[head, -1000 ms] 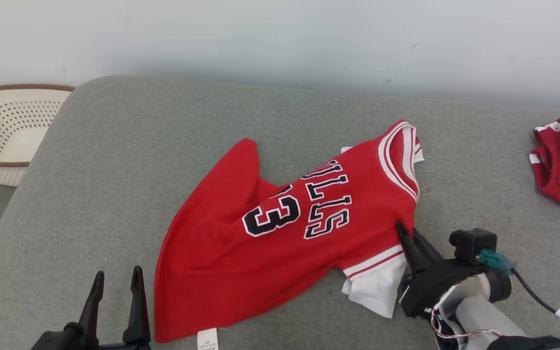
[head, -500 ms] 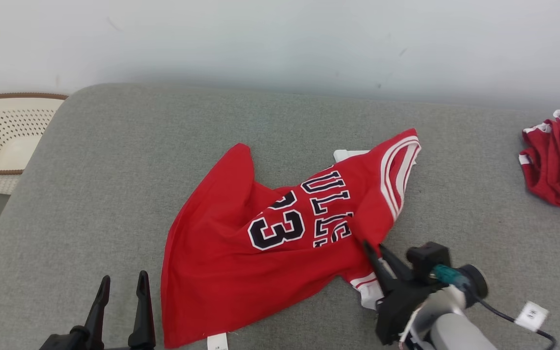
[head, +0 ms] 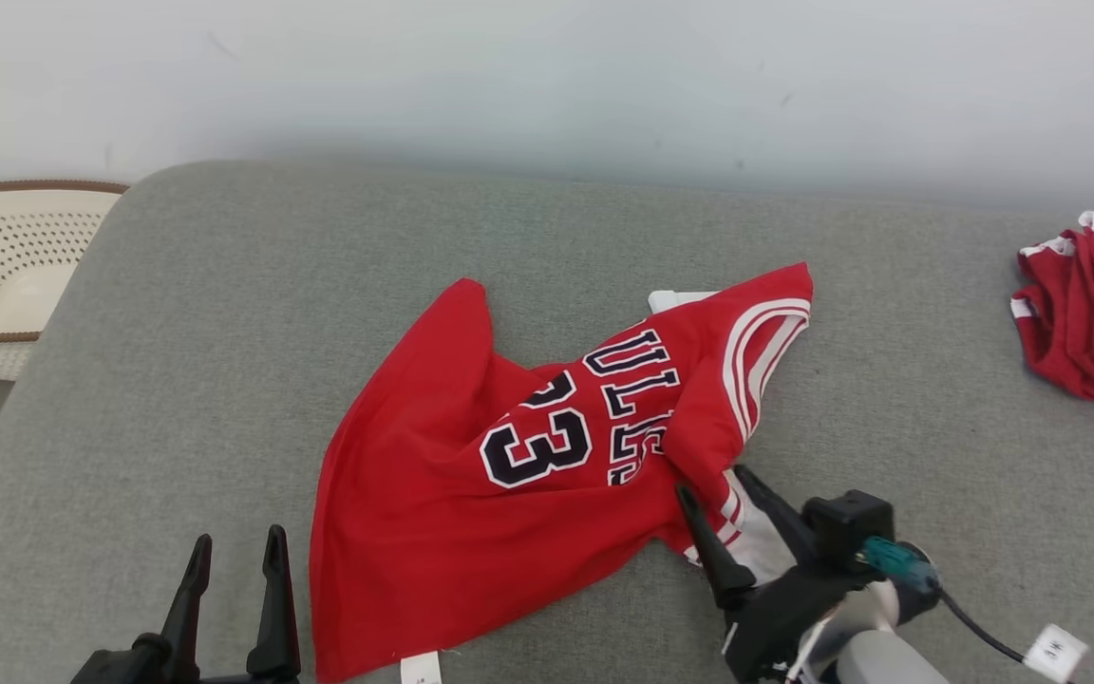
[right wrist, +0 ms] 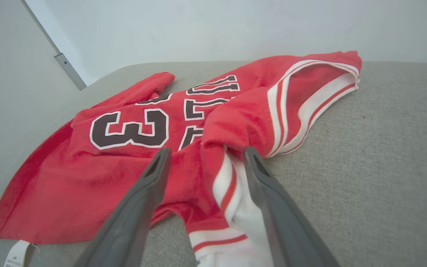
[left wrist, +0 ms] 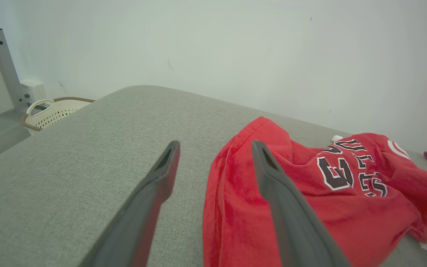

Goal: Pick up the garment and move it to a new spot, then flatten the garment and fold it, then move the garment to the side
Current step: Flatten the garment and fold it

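Note:
A red jersey [head: 433, 494] with dark "23" and lettering lies crumpled on the grey cushion [head: 224, 332], its white-striped neckline turned to the far right. My right gripper [head: 712, 480] is open at the jersey's near right edge. In the right wrist view the gripper [right wrist: 206, 152] straddles a bunched fold of the jersey [right wrist: 87, 170] and its white sleeve. My left gripper [head: 236, 538] is open at the lower left, just left of the hem. In the left wrist view the gripper [left wrist: 215, 144] points along the edge of the jersey [left wrist: 310, 200].
A cream perforated basket [head: 6, 275] stands off the cushion's left end, and shows too in the left wrist view [left wrist: 50, 111]. Another red garment [head: 1088, 313] lies bunched at the far right. A pale wall runs behind the cushion.
My right gripper dragged the jersey's shoulder toward the near left, bunching the lettering, and its fingers have now spread apart. The head camera shifted slightly. The left gripper stayed put.

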You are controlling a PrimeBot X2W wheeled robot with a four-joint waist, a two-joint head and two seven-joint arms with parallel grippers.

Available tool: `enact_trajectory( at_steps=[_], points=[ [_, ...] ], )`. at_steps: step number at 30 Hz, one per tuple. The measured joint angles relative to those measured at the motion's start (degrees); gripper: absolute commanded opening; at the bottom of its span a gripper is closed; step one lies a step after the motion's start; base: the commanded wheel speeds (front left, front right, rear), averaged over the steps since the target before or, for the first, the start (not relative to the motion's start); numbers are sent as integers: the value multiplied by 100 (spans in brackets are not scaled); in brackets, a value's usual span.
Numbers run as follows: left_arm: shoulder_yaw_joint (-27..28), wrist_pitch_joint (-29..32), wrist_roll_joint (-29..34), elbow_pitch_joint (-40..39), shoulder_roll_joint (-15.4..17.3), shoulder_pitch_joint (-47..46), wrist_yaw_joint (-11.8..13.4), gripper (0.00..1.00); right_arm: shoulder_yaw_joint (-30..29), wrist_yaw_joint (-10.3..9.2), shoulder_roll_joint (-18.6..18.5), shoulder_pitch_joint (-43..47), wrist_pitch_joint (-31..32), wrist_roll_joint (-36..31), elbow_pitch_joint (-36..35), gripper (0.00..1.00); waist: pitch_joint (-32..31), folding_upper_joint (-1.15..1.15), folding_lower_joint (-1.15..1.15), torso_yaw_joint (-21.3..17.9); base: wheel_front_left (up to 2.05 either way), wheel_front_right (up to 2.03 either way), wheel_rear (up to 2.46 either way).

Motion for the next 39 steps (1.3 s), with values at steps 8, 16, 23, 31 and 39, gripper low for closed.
enact_trajectory(
  at_steps=[8, 16, 23, 31, 39],
  points=[
    [-9, 0, 9, -36, 0, 10, -7, 100, -931, 0, -433, 652, 70, 101, -899, 100, 28, 0, 0, -189, 0, 0, 0],
    [-22, 0, 13, -37, -1, 3, -27, 100, -1399, 0, -437, 866, 374, -42, -896, 100, 64, 0, 0, -148, 0, 0, 0],
    [-71, 0, 13, -20, -1, -20, -32, 100, -1073, 0, -270, 577, 360, 13, -400, 100, 90, 0, 0, -53, 0, 0, 0],
    [-42, 0, 12, 4, 0, -29, -51, 100, -598, 0, -218, 276, 416, 121, 187, 100, 109, 0, 0, 58, 0, 0, 0],
    [-52, 0, -3, 4, 0, -40, -31, 100, -308, 0, -142, 48, 234, 137, 592, 56, 127, 0, 0, 97, 0, 0, 0]
  ],
)
